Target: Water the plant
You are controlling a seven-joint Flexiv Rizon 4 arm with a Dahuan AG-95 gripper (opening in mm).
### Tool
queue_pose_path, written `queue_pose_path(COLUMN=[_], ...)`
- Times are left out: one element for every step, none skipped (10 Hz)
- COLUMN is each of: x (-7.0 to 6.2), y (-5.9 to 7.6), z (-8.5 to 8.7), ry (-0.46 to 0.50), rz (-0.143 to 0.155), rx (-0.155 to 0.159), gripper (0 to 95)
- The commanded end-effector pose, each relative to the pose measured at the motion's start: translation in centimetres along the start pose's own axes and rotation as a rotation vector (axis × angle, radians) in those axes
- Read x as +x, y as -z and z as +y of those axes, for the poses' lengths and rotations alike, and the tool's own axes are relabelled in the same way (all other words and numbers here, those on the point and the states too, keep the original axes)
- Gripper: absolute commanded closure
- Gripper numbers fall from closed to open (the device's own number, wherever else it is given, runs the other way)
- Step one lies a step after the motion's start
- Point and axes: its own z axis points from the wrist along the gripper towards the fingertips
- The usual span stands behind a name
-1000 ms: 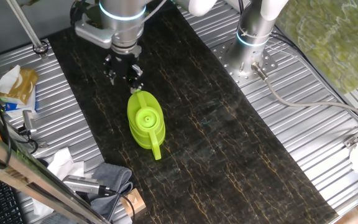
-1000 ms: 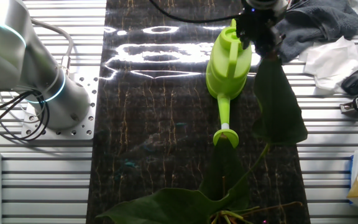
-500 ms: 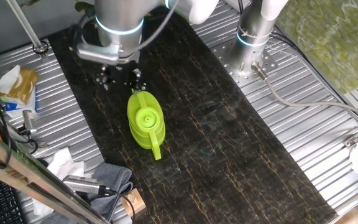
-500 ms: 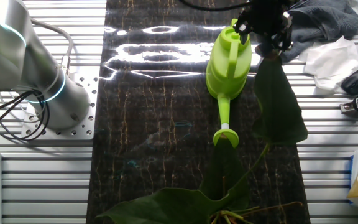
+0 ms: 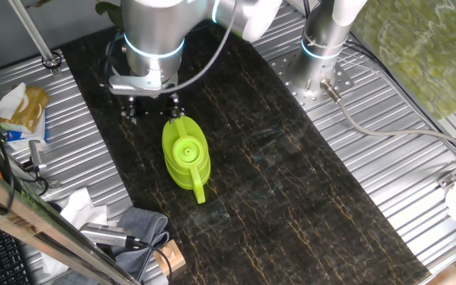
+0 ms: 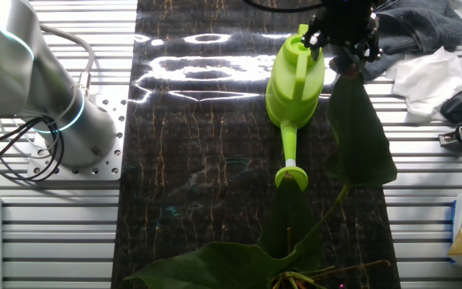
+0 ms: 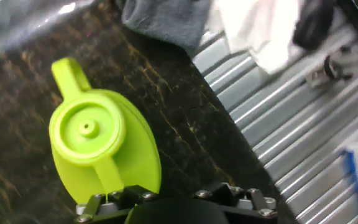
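A: What is the biggest thing here?
B: The surface point(image 5: 291, 182). It is dark, with thin gold lines, and has ridged metal on both sides.

A: And what comes next?
B: The silver arm point(image 5: 153, 32). It hangs over the far end of the surface. Then comes the green watering can point(image 5: 185, 154). It stands on the surface, with its spout point(image 6: 289, 148) pointing toward the plant.

A: Where is the plant?
B: The plant point(image 6: 359, 136) is at the end of the surface that the spout points to. Its big dark leaves reach up near the can. I cannot see its pot.

A: What about the tool?
B: The tool point(image 5: 150, 104) is just behind the can's handle point(image 7: 114, 171). It holds nothing, and its two fingers are spread apart.
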Motion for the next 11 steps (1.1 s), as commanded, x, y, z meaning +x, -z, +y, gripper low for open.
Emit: queue_pose_path(x=[-0.2, -0.22, -0.22, -0.23, -0.23, -0.23, -0.24, -0.24, -0.24, -0.24, -0.24], y=[-0.47, -0.54, -0.55, -0.55, -0.55, -0.55, -0.55, -0.55, -0.55, -0.55, -0.55], z=[0.01, 0.01, 0.01, 0.01, 0.01, 0.01, 0.02, 0.02, 0.02, 0.02, 0.02], ry=[-0.041, -0.055, -0.058, -0.053, -0.048, -0.05, -0.053, -0.056, -0.066, -0.068, -0.067], rz=[-0.028, -0.03, -0.03, -0.032, -0.034, -0.036, -0.042, -0.043, -0.04, -0.04, -0.04], rx=[-0.053, -0.082, -0.107, -0.113, -0.119, -0.127, -0.134, -0.135, -0.137, -0.136, -0.135], gripper=[0.0, 0.0, 0.0, 0.0, 0.0, 0.0, 0.0, 0.0, 0.0, 0.0, 0.0])
